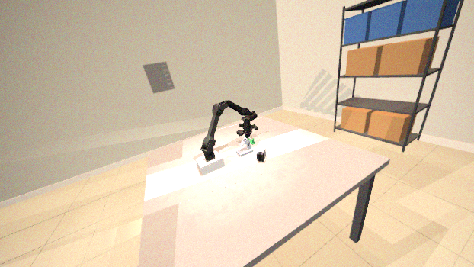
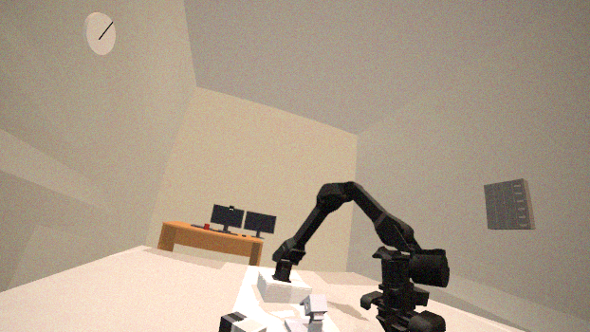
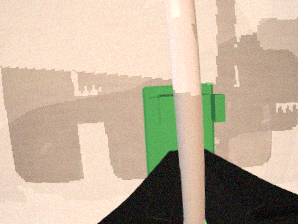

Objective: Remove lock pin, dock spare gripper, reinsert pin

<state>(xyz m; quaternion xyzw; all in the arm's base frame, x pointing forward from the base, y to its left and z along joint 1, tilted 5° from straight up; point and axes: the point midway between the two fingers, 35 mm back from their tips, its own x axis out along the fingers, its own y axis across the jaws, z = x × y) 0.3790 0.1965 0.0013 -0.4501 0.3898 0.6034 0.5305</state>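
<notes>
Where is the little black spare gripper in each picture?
Top: the spare gripper sits on the table, just right of the white mount.
Exterior: at the bottom edge, left of the mount.
Wrist: not in it; only the lock pin, clamped in the end effector.
Landmark: the arm's white base block, in top and exterior.
</notes>
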